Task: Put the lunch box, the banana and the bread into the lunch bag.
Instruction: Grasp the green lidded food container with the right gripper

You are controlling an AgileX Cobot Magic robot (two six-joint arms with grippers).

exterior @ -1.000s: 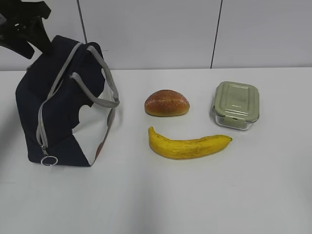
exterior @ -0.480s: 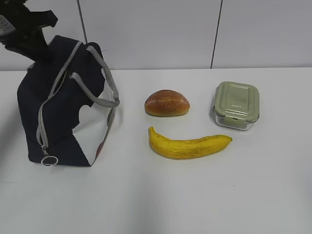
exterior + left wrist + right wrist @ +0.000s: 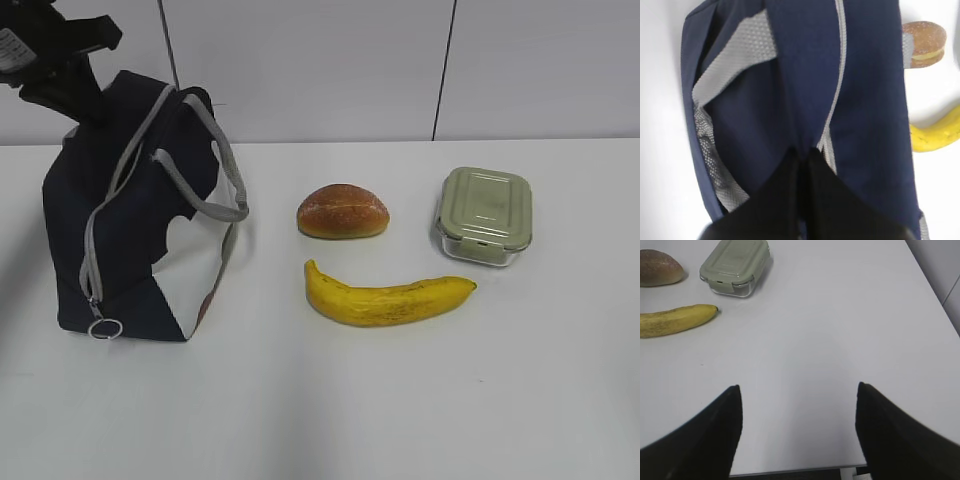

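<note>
**At the bag's top, your left gripper pinches fabric**

On the far left, your left gripper (image 3: 801, 156) has its jaws closed tight on the top fabric of the lunch bag (image 3: 140, 220), beside the grey zipper. To the right, on the table (image 3: 400, 400), lie the bread (image 3: 342, 211), the banana (image 3: 388, 297) below it, then the lunch box (image 3: 484, 214). Your right gripper (image 3: 797, 410) hovers wide open, empty.

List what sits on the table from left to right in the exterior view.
Boxy navy-blue fabric lunch bag with grey straps → small oval golden-brown bread roll → green-lidded clear rectangular lunch box. The curved yellow banana lies nearer the camera, spanning from below the roll toward the box, so it has no single place in the order.
</note>
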